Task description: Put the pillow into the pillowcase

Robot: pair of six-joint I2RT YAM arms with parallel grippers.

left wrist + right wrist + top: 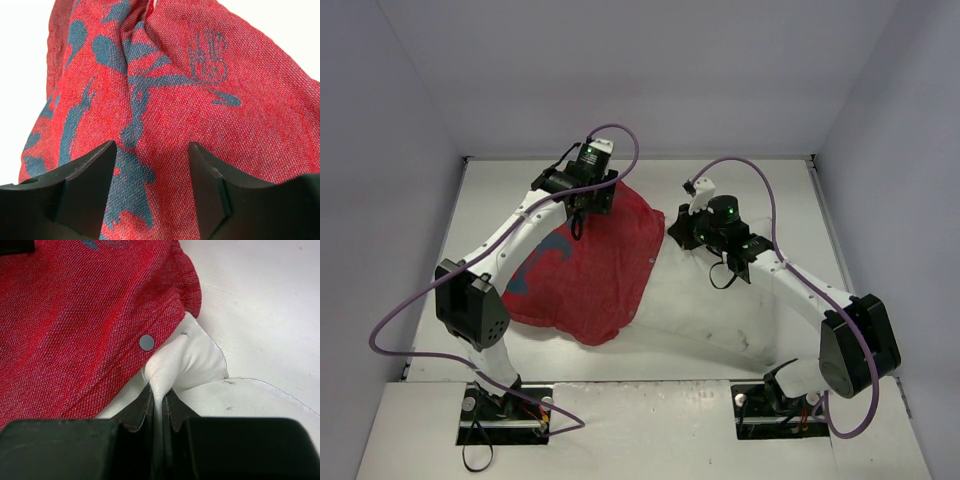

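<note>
The left end effector (152,150) was open and held nothing. The one red pillowcase (210,125) lay just under its tips. It looked thin and floppy, so its open edge seemed best to grab. The right end effector (159,392) was pinched shut on a corner of the one white pillow (192,357), which looked soft and light and poked out of the pillowcase just ahead.

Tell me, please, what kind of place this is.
Probably a robot test booth, not a home: plain pale walls enclose a white table, two robot arms are bolted at its near edge, and a red pillowcase lies there.
</note>
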